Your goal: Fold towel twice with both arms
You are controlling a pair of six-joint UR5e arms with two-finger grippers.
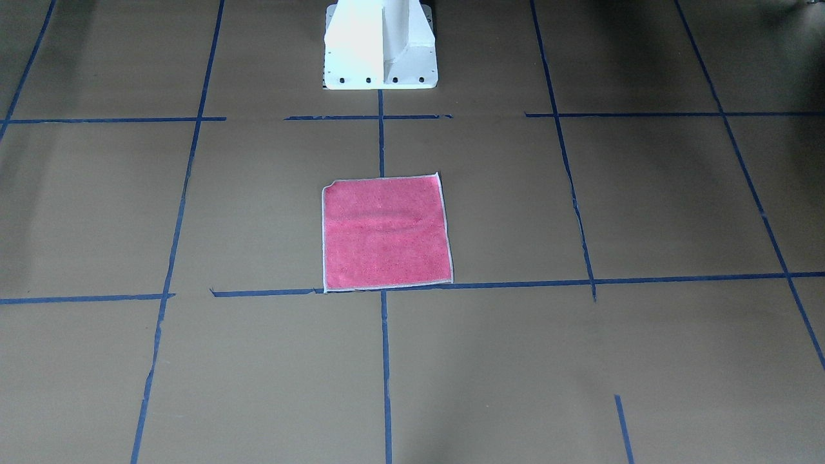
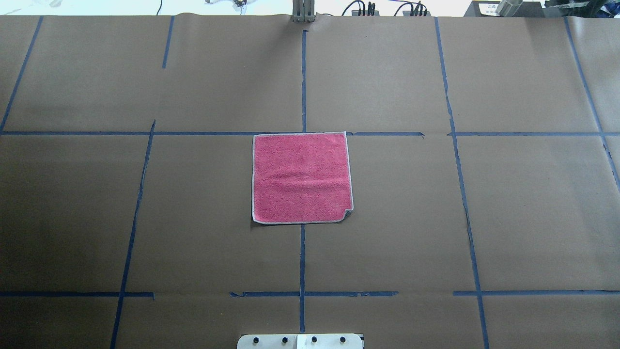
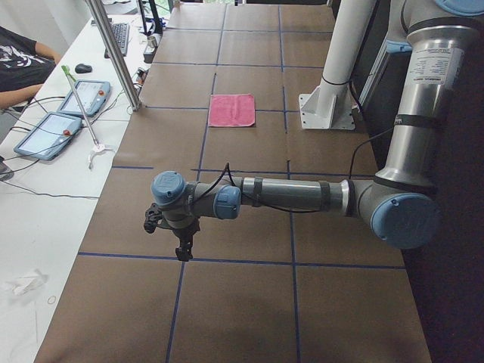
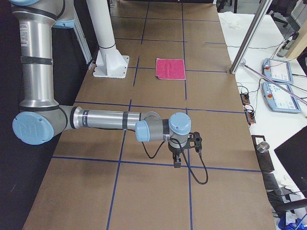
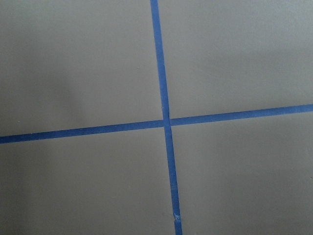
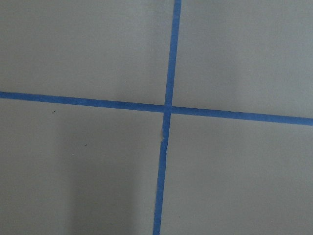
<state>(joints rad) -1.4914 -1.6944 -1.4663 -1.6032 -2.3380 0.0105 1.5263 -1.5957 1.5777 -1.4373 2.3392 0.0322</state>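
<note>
The towel [image 1: 385, 233] [image 2: 301, 178] lies flat and unfolded at the table's middle, pink-red face up, with a thin pale border. One corner nearest the base is slightly turned over. It also shows far off as the towel [image 3: 232, 110] [image 4: 171, 68]. My left gripper [image 3: 182, 252] hangs over bare paper far from the towel, near the table's left end. My right gripper [image 4: 176, 162] hangs likewise near the right end. I cannot tell if either is open or shut. Both wrist views hold only brown paper and crossing blue tape.
Brown paper with a blue tape grid [image 2: 302, 82] covers the table. The white pedestal base [image 1: 380, 45] stands behind the towel. A side bench holds tablets [image 3: 83, 97] with a slanted metal pole [image 3: 113, 53], and a person's arm [image 3: 23, 53] rests there.
</note>
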